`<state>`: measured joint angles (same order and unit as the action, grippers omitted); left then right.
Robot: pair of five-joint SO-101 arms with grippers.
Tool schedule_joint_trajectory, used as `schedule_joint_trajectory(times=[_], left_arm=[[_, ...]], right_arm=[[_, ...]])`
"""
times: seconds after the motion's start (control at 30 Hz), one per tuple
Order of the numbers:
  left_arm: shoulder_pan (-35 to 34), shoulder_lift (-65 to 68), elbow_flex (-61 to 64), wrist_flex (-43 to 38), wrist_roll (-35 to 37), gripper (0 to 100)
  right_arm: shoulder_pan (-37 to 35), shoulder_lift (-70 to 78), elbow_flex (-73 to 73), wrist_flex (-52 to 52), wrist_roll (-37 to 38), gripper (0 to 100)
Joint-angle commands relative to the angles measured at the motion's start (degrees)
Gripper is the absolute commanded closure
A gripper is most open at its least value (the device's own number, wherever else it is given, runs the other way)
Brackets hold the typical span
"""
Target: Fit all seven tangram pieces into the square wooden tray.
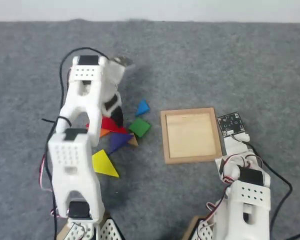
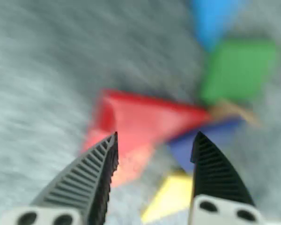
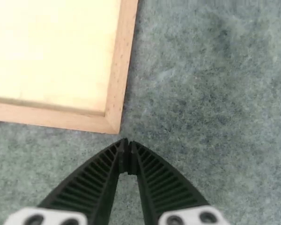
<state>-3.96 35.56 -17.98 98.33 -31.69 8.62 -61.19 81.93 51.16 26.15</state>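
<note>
The left pincer (image 2: pixel 157 136) hangs with its jaws spread wide and nothing between them, directly over the red triangle (image 2: pixel 145 117). That piece lies in the heap at centre left of the high view, partly under the left arm.

The red triangle looks flat, thin, stiff and light, probably painted wood with a smooth face, so the pads are likely to slip on top of it. A sound hold would be across its thickness, with one jaw on the long edge and the other on a short edge near the middle of the piece. It seems to overlap an orange piece (image 1: pixel 104 132) and touch a dark blue piece (image 2: pixel 187 145), so one side may sit a little raised, which would give a jaw something to catch. Lifting it could drag those neighbours along.

Further out in the same heap are a green square (image 2: pixel 236 70), a light blue triangle (image 2: pixel 213 18) above it in the high view, and a tan sliver (image 2: pixel 229 111) at the green square's corner. A yellow triangle (image 1: pixel 104 164) lies apart, lower in the frame.

The right pincer (image 3: pixel 127 143) is closed tight on nothing, just off a corner of the square wooden tray (image 1: pixel 165 135). The tray sits right of centre on the grey surface (image 1: pixel 270 75) and holds no pieces yet.
</note>
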Motion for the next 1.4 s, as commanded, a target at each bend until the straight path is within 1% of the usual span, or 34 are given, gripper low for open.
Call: schedule_joint_trajectory(times=[0.0, 0.07, 0.13, 0.2, 0.23, 0.27, 0.33, 0.4, 0.47, 0.53, 0.6, 0.73, 0.83, 0.9, 1.0, 1.1, 1.13, 1.17, 1.27, 1.37], left_arm=[[1.93, -14.15, 10.07, 2.37, -4.57, 76], [1.76, -18.64, 10.95, 2.37, -6.86, 76], [1.41, -23.30, 11.12, 2.37, -7.47, 76], [1.32, -27.69, 11.30, 1.49, -6.33, 76], [1.32, -29.45, 11.82, 0.97, -3.52, 76], [1.32, -30.42, 12.97, -0.70, 1.41, 76], [0.44, -30.59, 15.52, -5.98, 13.80, 76], [-1.93, -28.75, 18.77, -12.75, 27.69, 75], [-2.20, -25.49, 21.32, -17.05, 39.91, 75], [-1.41, -20.66, 21.93, -18.02, 49.41, 75], [-0.18, -15.38, 21.58, -18.20, 55.21, 75], [0.35, -5.10, 15.78, -17.67, 58.81, 75], [-2.29, 1.49, 9.01, -14.24, 63.91, 75], [-4.22, 5.10, 4.35, -11.52, 65.05, 75], [-6.15, 9.76, -1.54, -6.15, 65.05, 75], [-6.15, 13.10, -5.49, 1.14, 64.44, 75], [-5.89, 13.71, -5.93, 2.64, 63.21, 75], [-5.63, 14.07, -5.58, 2.29, 62.15, 75], [-4.75, 14.24, -3.91, 2.20, 62.15, 75], [-2.37, 13.45, -1.27, 2.20, 62.15, 75]], right_arm=[[-0.48, -1.54, -0.88, 0.04, 0.70, 98.9], [-0.48, -1.54, -0.88, 0.04, 0.70, 98.9], [-0.48, -1.54, -0.79, 0.04, 0.70, 98.9], [-0.48, -1.54, -0.79, 0.04, 0.70, 98.9], [-0.48, -1.54, -0.88, 0.04, 0.70, 98.9], [-0.48, -1.54, -0.88, 0.04, 0.70, 98.9], [-0.48, -1.54, -1.05, 0.04, 0.70, 98.9], [-0.48, -1.54, -1.14, 0.04, 0.70, 98.9], [-0.48, -1.54, -1.14, 0.13, 0.70, 98.9], [-0.48, -1.54, -1.05, 0.13, 0.70, 98.9], [-0.48, -1.54, -1.05, 0.13, 0.70, 98.9], [-0.48, -1.54, -1.05, 0.13, 0.70, 98.9], [-0.48, -1.54, -0.97, 0.13, 0.70, 98.9], [-0.48, -1.54, -0.88, 0.13, 0.70, 98.9], [-0.48, -1.54, -0.97, 0.13, 0.70, 98.9], [-0.48, -1.54, -1.14, 0.13, 0.70, 98.9], [-0.48, -1.54, -1.14, 0.13, 0.70, 98.9], [-0.48, -1.54, -1.14, 0.13, 0.70, 98.9], [-0.48, -1.54, -1.14, 0.13, 0.70, 98.9], [-0.48, -1.54, -1.14, 0.13, 0.70, 98.9]])
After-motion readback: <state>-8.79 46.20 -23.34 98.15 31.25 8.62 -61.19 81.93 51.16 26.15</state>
